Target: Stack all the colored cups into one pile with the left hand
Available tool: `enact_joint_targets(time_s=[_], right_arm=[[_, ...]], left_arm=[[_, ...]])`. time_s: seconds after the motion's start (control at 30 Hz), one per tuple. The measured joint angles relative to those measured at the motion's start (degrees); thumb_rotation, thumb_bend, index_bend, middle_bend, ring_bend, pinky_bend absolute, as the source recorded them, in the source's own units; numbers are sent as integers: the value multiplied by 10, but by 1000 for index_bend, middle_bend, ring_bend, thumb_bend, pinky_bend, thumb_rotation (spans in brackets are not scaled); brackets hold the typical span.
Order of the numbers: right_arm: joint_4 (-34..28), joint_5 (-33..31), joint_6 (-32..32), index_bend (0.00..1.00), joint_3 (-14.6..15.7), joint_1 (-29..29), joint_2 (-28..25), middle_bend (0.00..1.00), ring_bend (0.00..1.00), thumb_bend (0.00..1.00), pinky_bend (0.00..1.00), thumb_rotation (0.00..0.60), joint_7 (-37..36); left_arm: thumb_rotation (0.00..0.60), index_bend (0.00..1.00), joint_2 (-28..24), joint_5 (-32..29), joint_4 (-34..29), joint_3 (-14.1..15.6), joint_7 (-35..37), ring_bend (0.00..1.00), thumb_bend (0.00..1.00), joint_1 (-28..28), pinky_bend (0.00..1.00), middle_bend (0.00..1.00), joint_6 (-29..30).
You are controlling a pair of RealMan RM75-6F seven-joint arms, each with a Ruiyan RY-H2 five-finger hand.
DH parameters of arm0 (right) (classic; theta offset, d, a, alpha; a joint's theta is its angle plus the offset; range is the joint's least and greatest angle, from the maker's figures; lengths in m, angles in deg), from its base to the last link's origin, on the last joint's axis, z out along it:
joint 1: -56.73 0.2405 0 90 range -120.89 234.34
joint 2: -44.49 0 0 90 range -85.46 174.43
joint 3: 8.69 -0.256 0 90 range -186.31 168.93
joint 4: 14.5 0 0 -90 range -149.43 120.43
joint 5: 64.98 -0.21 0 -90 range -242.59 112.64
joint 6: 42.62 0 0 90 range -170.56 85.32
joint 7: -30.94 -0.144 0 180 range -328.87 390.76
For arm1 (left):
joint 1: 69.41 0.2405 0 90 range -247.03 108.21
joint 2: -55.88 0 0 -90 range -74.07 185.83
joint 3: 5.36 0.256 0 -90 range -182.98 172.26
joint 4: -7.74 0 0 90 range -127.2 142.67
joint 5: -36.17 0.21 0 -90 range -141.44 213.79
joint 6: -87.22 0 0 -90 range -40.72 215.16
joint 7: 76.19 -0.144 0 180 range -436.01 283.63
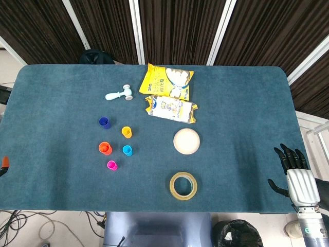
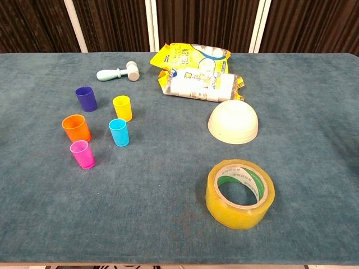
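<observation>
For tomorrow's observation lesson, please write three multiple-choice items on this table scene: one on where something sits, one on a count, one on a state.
1. Where does the tape roll lie relative to the upturned bowl?
A. Nearer the robot's edge of the table
B. Behind it, by the snack bags
C. Among the cups

2. How many coloured cups stand on the table?
A. Three
B. Five
C. Seven

3. In what state are the cups?
A. All nested in one pile
B. Two stacked, the rest loose
C. All standing apart, none stacked

Answers:
1 A, since the chest view shows the roll below the bowl, closer to the camera.
2 B, counting the blue cup, yellow cup, orange cup, cyan cup and pink cup.
3 C, because bare cloth shows between every cup in the head view.
</observation>
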Motion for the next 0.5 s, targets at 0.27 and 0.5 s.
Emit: enact_joint_targets(time_s=[0.27,0.5], right_arm=[[-1,-7,1,89,-2,0,1,44,96,304,36,600,2],[-4,-10,3,88,-4,1,1,44,96,305,36,600,3]], left_arm=[[600,109,2,20,1,2,3,0,307,1,0,77,3],[600,92,2,28,3,5,4,0,284,3,0,73,0]])
